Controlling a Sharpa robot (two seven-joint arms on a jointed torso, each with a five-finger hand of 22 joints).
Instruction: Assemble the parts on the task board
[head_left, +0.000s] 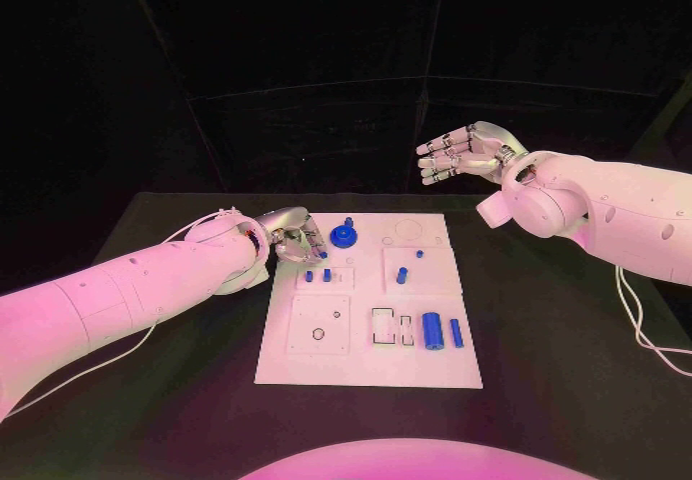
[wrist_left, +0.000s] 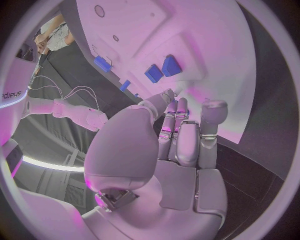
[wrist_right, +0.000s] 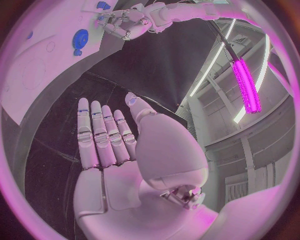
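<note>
1. The left hand (head_left: 293, 236) sits low at the left edge of the task board (head_left: 368, 368), near its far left corner, with its fingers bent down toward the board. The left wrist view shows those fingers lying close together with a small blue part at their tips, so the hand appears to hold it, though whether a fingertip touches the board cannot be told.

2. The right hand (head_left: 464, 151) hangs raised beyond the board's far right corner, well apart from it, with its fingers apart and slightly curled. In the right wrist view the palm (wrist_right: 119, 150) is bare and the fingers are straight, so it holds nothing.

3. The step in hand looks like placing the small blue part held in the left hand. To do it well, the fingers should stay closed as they come down, let go only once the part is in place, and lift straight up so the two small blue blocks beside the hand stay put.

4. The blue gear-shaped part (head_left: 343, 236) stands just beside the left hand's fingertips and could easily be knocked by a sideways sweep.

5. The count in the head view is one board, two hands, one gear-shaped part, two small blocks, and one small part in the left hand.

6. There are also two small blue pegs (head_left: 408, 272) on the raised square to the right, and two blue cylinders (head_left: 433, 326) side by side, one thick and one thin, in the near right section.
</note>
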